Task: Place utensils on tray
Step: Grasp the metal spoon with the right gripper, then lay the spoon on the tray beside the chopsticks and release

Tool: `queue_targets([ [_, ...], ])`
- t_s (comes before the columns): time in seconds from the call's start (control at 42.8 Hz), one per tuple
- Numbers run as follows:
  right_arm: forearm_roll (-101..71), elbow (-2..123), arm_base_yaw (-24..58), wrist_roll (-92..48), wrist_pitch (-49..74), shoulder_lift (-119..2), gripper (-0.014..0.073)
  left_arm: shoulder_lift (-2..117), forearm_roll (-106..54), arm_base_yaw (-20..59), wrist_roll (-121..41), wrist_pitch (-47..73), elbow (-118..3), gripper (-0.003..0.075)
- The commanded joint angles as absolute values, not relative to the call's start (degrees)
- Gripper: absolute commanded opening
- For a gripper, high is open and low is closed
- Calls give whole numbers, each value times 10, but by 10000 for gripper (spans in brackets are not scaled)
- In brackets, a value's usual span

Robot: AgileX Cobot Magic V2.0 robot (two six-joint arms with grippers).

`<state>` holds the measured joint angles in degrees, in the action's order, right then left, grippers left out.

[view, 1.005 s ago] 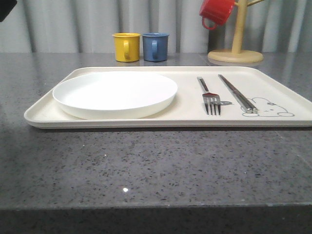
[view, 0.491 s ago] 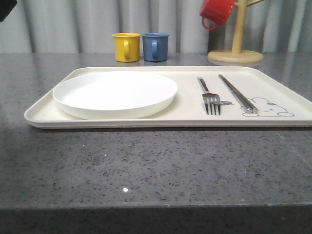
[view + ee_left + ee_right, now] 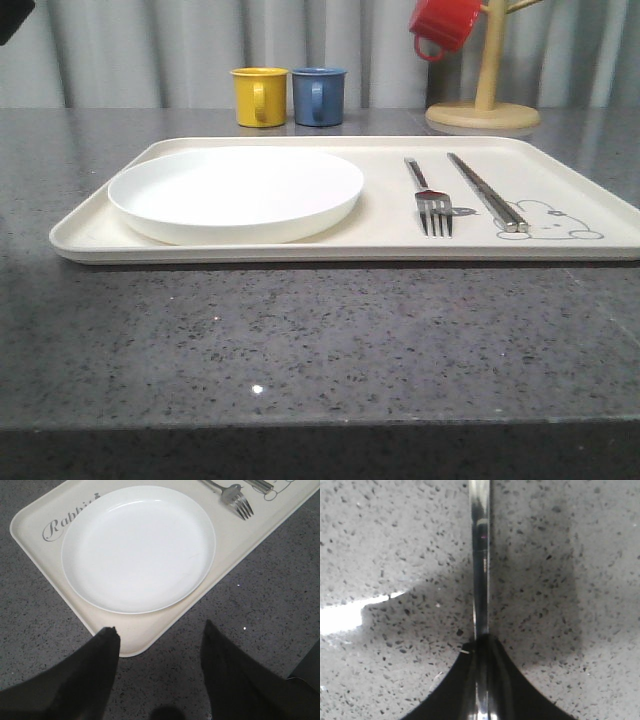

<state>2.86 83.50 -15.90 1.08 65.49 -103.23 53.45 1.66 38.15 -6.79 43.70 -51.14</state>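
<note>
Three items sit on tray (image 3: 300, 245); right gripper (image 3: 482, 652) clamps spoon handle (image 3: 481, 555), left gripper (image 3: 157, 635) gapes; next, lower at chopsticks' (image 3: 487, 192) three o'clock.

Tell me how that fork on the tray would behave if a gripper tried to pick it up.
The fork looks like polished metal, so probably stiff but slippery. It lies flat and thin on the tray, likely hard to get fingers under.

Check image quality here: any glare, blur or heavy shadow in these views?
Front view: sharp, evenly lit, a small glint on the table. Left wrist view: clear; left gripper fingers are dark silhouettes. Right wrist view: right gripper pinches a shiny spoon handle, blown-out glare patch, broad soft shadow.
</note>
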Motion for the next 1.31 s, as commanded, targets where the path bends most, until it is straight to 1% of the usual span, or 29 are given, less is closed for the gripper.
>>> queue_targets([
  [0.0, 14, 850, -157, 3, 655, -990, -1, 526, 16, 386, -63, 399, -528, 367],
  [0.07, 0, 850, -138, 0, 655, -971, -1, 526, 16, 386, -63, 399, -528, 367],
  [0.234, -28, 850, -54, -15, 657, -935, -1, 526, 16, 386, -63, 399, -528, 367],
  [0.374, -40, 850, 27, -12, 658, -933, -1, 526, 16, 386, -63, 399, -528, 367],
  [0.467, -70, 850, 61, 0, 646, -940, -1, 526, 16, 386, -63, 399, -528, 367],
  [0.654, -115, 850, 81, 42, 600, -960, -1, 526, 16, 386, -63, 399, -528, 367],
  [0.935, -102, 850, 81, 69, 586, -997, 2, 526, 16, 386, -63, 399, -528, 367],
  [1.005, -94, 850, 81, 82, 586, -998, 25, 526, 16, 386, -63, 399, -528, 367],
  [1.051, -94, 850, 81, 83, 588, -998, 62, 526, 16, 386, -63, 399, -528, 367],
  [1.215, -94, 850, 81, 83, 594, -998, 262, 526, 16, 386, -63, 399, -528, 367],
  [1.285, -92, 850, 81, 82, 591, -998, 314, 526, 16, 386, -63, 399, -528, 367],
])
